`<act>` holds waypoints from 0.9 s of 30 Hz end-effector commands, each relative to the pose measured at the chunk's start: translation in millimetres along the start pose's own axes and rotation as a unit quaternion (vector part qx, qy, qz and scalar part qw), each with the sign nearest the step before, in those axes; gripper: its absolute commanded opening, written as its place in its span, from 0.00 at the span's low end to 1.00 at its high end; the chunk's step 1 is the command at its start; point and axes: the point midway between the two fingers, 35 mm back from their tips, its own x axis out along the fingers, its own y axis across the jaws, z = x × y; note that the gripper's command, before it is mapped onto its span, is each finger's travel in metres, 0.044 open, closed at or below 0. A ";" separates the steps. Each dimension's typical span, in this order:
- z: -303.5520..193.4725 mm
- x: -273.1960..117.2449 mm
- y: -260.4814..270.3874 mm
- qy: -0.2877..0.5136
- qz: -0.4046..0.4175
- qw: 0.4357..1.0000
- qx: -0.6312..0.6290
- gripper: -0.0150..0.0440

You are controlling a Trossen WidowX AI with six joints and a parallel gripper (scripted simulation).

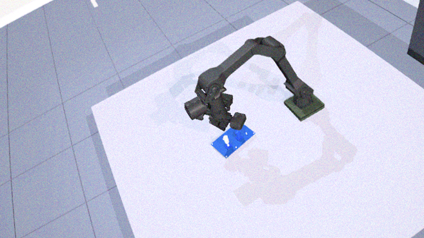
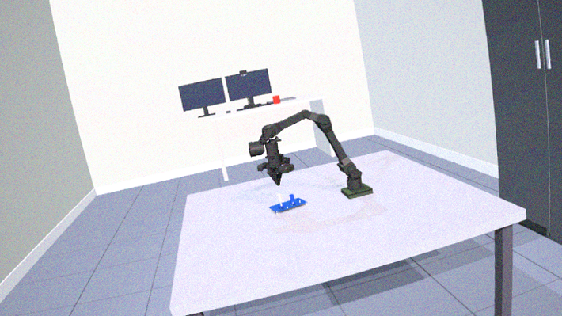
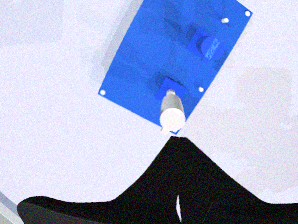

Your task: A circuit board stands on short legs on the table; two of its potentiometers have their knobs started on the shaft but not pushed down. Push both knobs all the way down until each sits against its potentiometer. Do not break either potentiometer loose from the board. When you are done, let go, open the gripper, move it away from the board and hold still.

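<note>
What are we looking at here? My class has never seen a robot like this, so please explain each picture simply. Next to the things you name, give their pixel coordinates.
The machine is one jointed arm, fixed to a green base plate [image 1: 294, 113] [image 2: 350, 193]. Its hand, the gripper [image 1: 223, 129] [image 2: 278, 183] [image 3: 177, 144], is shut with nothing in it.

The first picture looks down from above; the second looks across the room; the third comes from the arm's wrist, past its black fingers.

On the white table [image 1: 196, 223] [image 2: 324, 250] stands a blue circuit board [image 1: 220, 143] [image 2: 278, 207] [image 3: 135, 55], bearing a tall white knob [image 1: 226, 140] [image 2: 279, 199] [image 3: 172, 119] and a blue one [image 2: 291, 198] [image 3: 211, 47].
</note>
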 end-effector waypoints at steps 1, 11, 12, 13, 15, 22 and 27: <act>-2.8 -2.0 0.6 0.000 -0.003 0.998 0.067 0.25; -5.8 -6.1 1.3 -0.005 -0.007 0.974 0.226 0.25; -5.9 -6.1 1.3 -0.005 -0.007 0.973 0.229 0.25; -5.9 -6.1 1.3 -0.005 -0.007 0.973 0.229 0.25; -5.9 -6.1 1.3 -0.005 -0.007 0.973 0.229 0.25; -5.8 13.8 1.0 -0.005 -0.007 0.973 0.229 0.25; -5.8 15.3 1.0 -0.005 -0.007 0.973 0.229 0.25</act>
